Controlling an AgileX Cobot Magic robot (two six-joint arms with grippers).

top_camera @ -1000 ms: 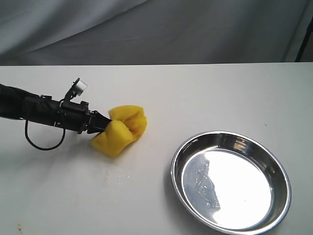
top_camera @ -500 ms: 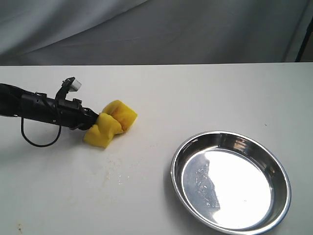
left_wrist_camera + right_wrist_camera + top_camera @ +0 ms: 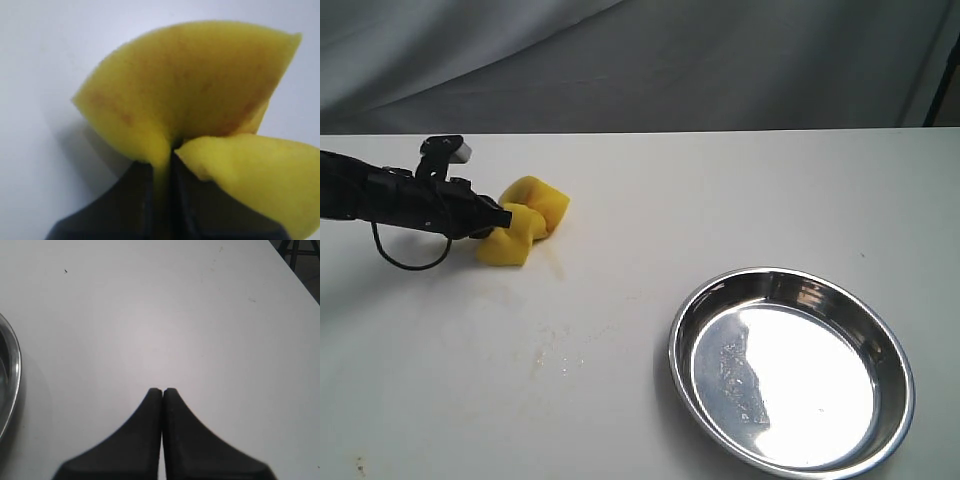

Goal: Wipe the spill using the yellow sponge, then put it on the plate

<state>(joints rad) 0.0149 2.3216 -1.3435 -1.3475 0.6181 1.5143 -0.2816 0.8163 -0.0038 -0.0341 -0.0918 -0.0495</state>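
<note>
My left gripper (image 3: 503, 218) is shut on the yellow sponge (image 3: 524, 232), pinching its middle so it bulges to both sides, low over the white table at the left. In the left wrist view the sponge (image 3: 190, 90) fills the frame, with faint orange stains, squeezed between the black fingers (image 3: 135, 200). Faint tan smears and tiny droplets of the spill (image 3: 560, 358) lie on the table in front of the sponge. The steel plate (image 3: 792, 368) sits at the front right, with nothing in it. My right gripper (image 3: 162, 390) is shut, with nothing held, over bare table beside the plate's rim (image 3: 11, 375).
A grey cloth backdrop (image 3: 640, 60) hangs behind the table's far edge. A dark stand (image 3: 297, 250) shows beyond the table edge in the right wrist view. A black cable (image 3: 410, 262) loops under the left arm.
The left gripper has drawn the sponge back and to the left, away from the plate, over the last second. Faint smears and droplets are left where it had been.
</note>
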